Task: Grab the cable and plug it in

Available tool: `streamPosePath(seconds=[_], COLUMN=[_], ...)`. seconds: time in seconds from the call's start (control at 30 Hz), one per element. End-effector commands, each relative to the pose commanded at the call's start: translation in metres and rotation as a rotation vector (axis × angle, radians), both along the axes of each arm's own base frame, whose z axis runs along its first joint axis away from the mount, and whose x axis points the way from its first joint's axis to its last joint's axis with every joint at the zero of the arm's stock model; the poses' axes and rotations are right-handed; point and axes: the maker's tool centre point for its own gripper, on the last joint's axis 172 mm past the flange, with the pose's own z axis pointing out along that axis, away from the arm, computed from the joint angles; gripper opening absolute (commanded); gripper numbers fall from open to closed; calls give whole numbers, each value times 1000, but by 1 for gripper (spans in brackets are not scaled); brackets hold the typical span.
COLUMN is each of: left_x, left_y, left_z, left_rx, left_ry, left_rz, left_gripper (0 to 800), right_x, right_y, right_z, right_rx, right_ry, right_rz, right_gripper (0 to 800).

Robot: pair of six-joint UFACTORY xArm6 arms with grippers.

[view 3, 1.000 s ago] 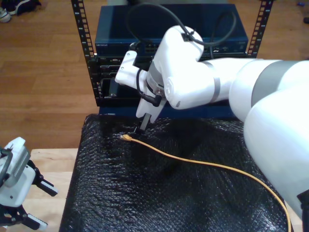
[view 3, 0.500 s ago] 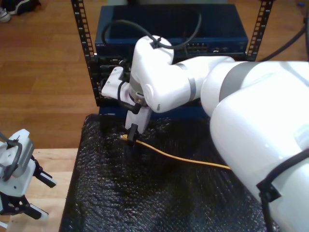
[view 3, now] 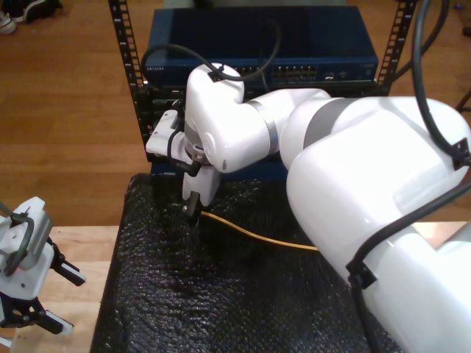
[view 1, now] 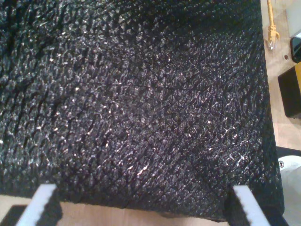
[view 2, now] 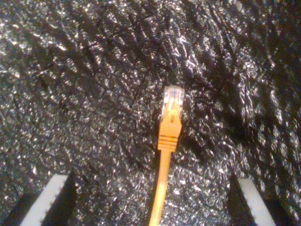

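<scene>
Starting at the exterior view's left, my first gripper [view 3: 62, 298] is parked over a pale wooden tabletop [view 3: 81, 250], its two short dark-tipped fingers spread apart with nothing held between them; in its own wrist view the ridged white pads [view 1: 42, 207] are seen wide apart above the edge of the mat. Next over, the black mat [view 3: 221, 294] is spread across the table, and it's a crinkly, glossy, bubble-wrap kind of sheet with tiny highlights all over. Near the mat's far edge my second gripper [view 3: 193, 209] is lowered onto the cable [view 3: 257, 237], a thin yellow-orange cord that is laid flat on the mat and runs off toward the exterior view's right, under the big smooth white arm [view 3: 353, 191]. In the second wrist view the small clear plastic plug [view 2: 172, 100] and its ribbed orange boot are seen lying between the two white pads [view 2: 49, 200], which are held well apart, not pinched on anything. Behind it all, a dark blue network switch [view 3: 324, 51] is mounted in a perforated black metal rack [view 3: 126, 51], set on a warm brown wood floor [view 3: 59, 110].
</scene>
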Motion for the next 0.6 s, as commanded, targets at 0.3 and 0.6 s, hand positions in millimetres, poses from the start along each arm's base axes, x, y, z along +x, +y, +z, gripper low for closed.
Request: streamPosePath(seconds=[0.3, 0.6], left_x=[0, 0], left_y=[0, 0], left_z=[-1, -3], left_rx=[-2, -6], left_ry=[4, 10], left_rz=[0, 0], left_gripper=[800, 800], right_x=[10, -3], right_y=[-15, -15], right_z=[-3, -14], right_rx=[-98, -169], right_ry=[-11, 75], right_rz=[-85, -130], right_gripper=[759, 760])
